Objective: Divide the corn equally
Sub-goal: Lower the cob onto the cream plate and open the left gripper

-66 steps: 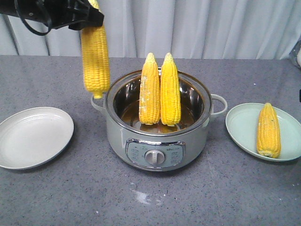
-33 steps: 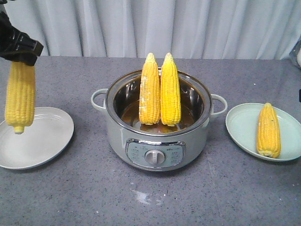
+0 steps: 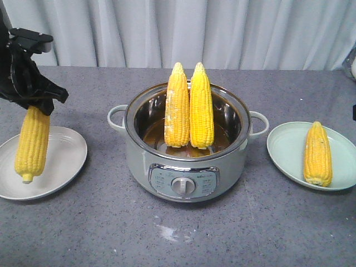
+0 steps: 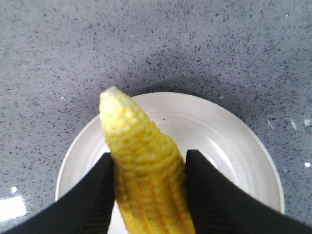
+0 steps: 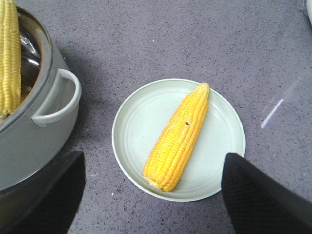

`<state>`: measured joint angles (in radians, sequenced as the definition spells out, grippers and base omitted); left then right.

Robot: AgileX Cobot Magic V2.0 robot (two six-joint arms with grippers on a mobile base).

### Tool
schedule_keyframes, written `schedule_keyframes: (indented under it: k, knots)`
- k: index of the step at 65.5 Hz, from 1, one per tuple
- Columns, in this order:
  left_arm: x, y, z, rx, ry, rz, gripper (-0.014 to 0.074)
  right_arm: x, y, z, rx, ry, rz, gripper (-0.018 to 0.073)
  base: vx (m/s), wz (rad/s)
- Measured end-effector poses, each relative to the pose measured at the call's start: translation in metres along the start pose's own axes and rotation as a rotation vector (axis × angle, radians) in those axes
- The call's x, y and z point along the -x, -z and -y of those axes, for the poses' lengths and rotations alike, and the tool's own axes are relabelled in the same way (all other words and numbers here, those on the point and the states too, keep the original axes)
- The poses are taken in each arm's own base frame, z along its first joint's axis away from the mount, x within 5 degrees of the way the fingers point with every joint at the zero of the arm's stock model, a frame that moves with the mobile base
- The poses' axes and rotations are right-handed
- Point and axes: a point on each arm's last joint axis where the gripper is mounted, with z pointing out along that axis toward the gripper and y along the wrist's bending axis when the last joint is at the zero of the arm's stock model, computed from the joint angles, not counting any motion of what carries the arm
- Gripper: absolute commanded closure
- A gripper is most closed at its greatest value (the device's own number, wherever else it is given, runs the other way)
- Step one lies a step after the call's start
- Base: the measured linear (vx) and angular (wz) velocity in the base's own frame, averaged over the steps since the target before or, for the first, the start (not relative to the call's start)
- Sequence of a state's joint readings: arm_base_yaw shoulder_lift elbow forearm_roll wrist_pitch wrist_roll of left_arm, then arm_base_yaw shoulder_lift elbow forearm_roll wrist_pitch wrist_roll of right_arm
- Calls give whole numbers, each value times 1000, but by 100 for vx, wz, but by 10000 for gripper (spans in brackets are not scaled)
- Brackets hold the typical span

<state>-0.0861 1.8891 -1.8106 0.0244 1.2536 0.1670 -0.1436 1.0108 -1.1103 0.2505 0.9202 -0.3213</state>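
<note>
Front view: your black left gripper point(image 3: 39, 103) is clamped on the upper end of a bright yellow husked corn cob point(image 3: 31, 144), which hangs over the white round plate point(image 3: 64, 161); you cannot tell whether they touch. Two further yellow cobs point(image 3: 189, 108) stand upright, side by side, in the pale green electric pot point(image 3: 183, 167). A fourth yellow cob point(image 3: 317, 154) lies on the mint-green round plate point(image 3: 283, 150). Left wrist view: black fingers point(image 4: 92, 195) press both sides of the hanging cob above the white plate. Right wrist view: your right gripper point(image 5: 153, 157) is spread wide and empty above the mint-green plate and its cob.
</note>
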Motion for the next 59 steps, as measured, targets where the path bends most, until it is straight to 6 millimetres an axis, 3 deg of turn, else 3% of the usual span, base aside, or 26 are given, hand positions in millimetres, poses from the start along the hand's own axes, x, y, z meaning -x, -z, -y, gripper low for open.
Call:
schedule_keyframes:
  k: [12, 27, 38, 59]
  knots:
    - [2, -16, -2, 12, -5, -34, 374, 0, 0, 0, 0, 0, 0, -3, 0, 0]
    - [2, -18, -2, 15, -6, -36, 325, 0, 0, 0, 0, 0, 0, -3, 0, 0]
    - [2, -18, -2, 18, -7, -36, 254, 0, 0, 0, 0, 0, 0, -3, 0, 0]
    - [2, -17, -4, 37, -14, -39, 37, 0, 0, 0, 0, 0, 0, -3, 0, 0]
